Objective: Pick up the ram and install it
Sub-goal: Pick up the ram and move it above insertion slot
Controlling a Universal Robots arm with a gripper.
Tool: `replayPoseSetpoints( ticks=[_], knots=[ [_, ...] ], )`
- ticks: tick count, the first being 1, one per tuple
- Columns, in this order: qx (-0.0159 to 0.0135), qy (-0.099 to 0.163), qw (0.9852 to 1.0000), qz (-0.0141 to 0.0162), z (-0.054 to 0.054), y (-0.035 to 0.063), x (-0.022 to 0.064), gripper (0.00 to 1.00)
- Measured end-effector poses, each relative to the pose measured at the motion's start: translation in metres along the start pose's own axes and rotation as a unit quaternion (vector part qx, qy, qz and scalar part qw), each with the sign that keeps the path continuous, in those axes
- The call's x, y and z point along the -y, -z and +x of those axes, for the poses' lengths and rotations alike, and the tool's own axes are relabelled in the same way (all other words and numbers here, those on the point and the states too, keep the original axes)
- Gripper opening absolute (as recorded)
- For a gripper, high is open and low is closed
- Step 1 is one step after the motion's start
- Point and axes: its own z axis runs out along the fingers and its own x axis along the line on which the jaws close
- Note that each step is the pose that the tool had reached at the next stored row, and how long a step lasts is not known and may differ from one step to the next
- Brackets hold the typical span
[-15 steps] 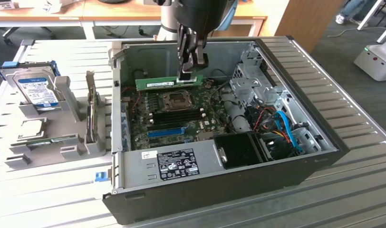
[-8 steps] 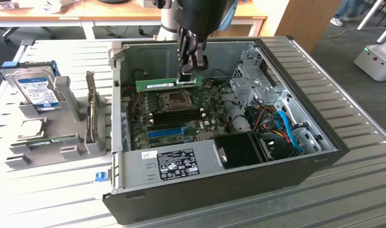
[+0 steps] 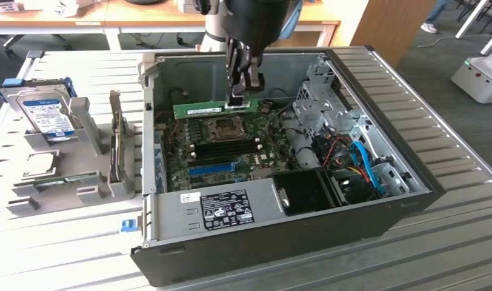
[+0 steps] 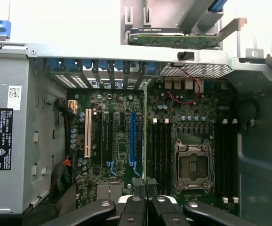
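Observation:
The ram point(image 3: 212, 110) is a long green stick that my gripper point(image 3: 244, 96) is shut on near one end. It hangs level inside the open computer case point(image 3: 408, 139), just above the motherboard point(image 3: 229, 151) and beyond the CPU socket point(image 3: 224, 127). In the wrist view the ram point(image 4: 145, 136) shows edge-on as a thin green line running out from my gripper point(image 4: 143, 186). There it lies between the blue slot point(image 4: 133, 141) and the black memory slots point(image 4: 160, 150), above the board.
A blue-labelled hard drive point(image 3: 48, 115) sits in a grey holder point(image 3: 64, 182) at the exterior view's left, with an upright card point(image 3: 117, 142) beside it. Inside the case are the power supply point(image 3: 222, 209), a black fan shroud point(image 3: 306, 191), the drive cage point(image 3: 319, 103) and blue cables point(image 3: 363, 160).

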Motion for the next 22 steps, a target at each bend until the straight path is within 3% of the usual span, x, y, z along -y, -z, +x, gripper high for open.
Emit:
replayPoseSetpoints(
  ticks=[13,22],
  knots=[
    [-0.0001,0.0,1.0,-0.0001,0.001,-0.0063,0.001,0.12],
    [-0.0017,0.0,1.0,-0.0025,0.0,-0.0051,0.0193,0.12]
  ],
)
